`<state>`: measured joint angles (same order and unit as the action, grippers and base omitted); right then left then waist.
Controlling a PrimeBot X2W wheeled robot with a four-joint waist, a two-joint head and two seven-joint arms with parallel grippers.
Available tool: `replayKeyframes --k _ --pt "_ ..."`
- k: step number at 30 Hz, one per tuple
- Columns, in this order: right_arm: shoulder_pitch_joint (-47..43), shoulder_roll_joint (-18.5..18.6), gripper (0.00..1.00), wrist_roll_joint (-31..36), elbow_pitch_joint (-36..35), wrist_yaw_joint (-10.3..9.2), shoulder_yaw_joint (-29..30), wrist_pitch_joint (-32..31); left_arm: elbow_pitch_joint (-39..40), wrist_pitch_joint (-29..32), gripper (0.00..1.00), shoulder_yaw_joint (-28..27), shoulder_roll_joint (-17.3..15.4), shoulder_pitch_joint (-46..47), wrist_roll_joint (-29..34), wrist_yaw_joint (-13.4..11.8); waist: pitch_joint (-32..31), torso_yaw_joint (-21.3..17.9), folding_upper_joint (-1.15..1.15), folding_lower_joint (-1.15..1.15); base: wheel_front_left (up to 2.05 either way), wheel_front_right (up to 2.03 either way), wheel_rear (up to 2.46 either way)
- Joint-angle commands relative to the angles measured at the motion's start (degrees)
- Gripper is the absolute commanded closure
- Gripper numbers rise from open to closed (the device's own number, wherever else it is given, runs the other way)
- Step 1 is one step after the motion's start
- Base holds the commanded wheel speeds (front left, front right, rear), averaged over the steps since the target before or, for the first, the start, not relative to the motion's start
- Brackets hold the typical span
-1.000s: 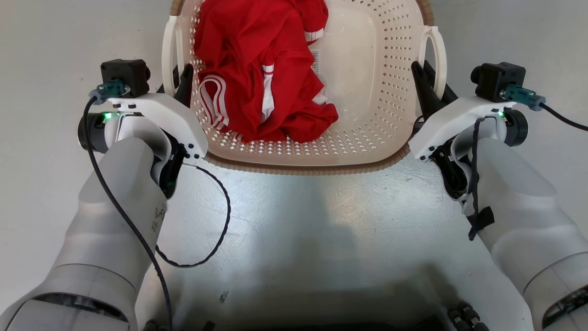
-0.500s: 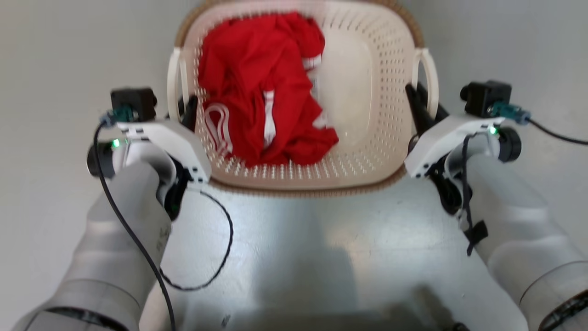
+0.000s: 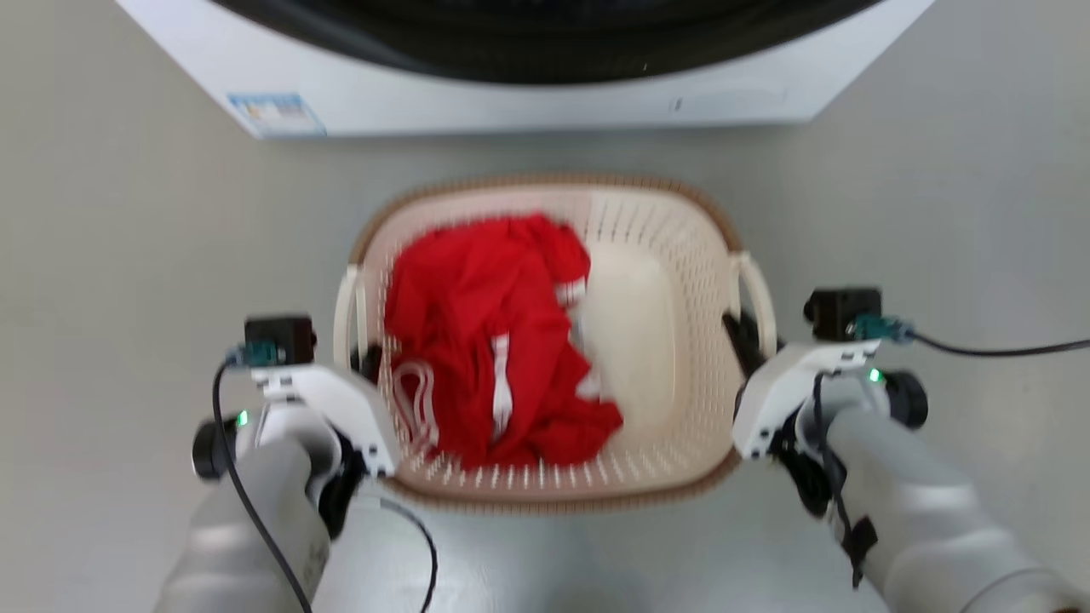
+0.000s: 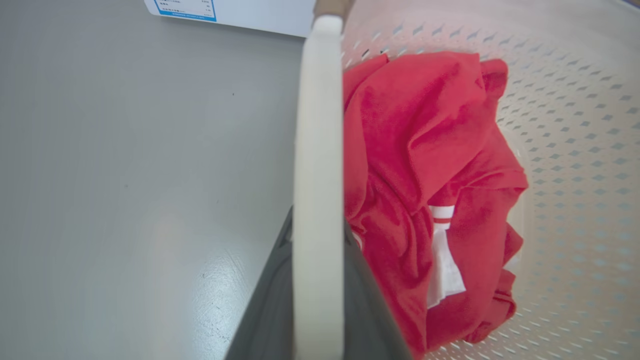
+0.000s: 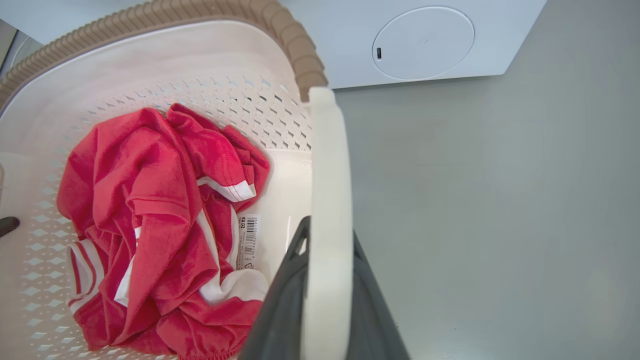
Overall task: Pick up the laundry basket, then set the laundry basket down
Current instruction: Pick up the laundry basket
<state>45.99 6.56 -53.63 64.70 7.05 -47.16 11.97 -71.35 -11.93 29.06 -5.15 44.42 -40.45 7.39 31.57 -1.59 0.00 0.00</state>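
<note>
Right wrist view: basket (image 5: 150, 55), barcode label (image 5: 248, 241).

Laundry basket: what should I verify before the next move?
1. Left tool clamped on left handle: ok.
2. Right tool clamped on right handle: ok.
3. Red garment wholly inside laundry basket: ok.
4. Basket apart from washing machine: ok.
5. Basket bottom touching floor or lifted: cannot tell.
</note>
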Motion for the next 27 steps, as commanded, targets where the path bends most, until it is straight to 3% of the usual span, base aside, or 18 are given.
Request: replayKeyframes --k 1,27 --pt "-3.1 -1.2 1.0 -0.8 -0.5 0.44 -1.7 -0.5 0.5 -0.1 1.0 -0.7 -1.4 -1.6 -1.0 0.1 -5.4 -0.5 0.0 0.0 0.0 0.0 0.0" --pt "-14.3 -1.8 1.0 -12.7 0.2 0.44 -11.9 -13.3 0.6 7.6 1.0 5.3 -1.1 -15.3 -9.7 0.1 -27.6 -1.2 0.0 0.0 0.0 0.0 0.0"
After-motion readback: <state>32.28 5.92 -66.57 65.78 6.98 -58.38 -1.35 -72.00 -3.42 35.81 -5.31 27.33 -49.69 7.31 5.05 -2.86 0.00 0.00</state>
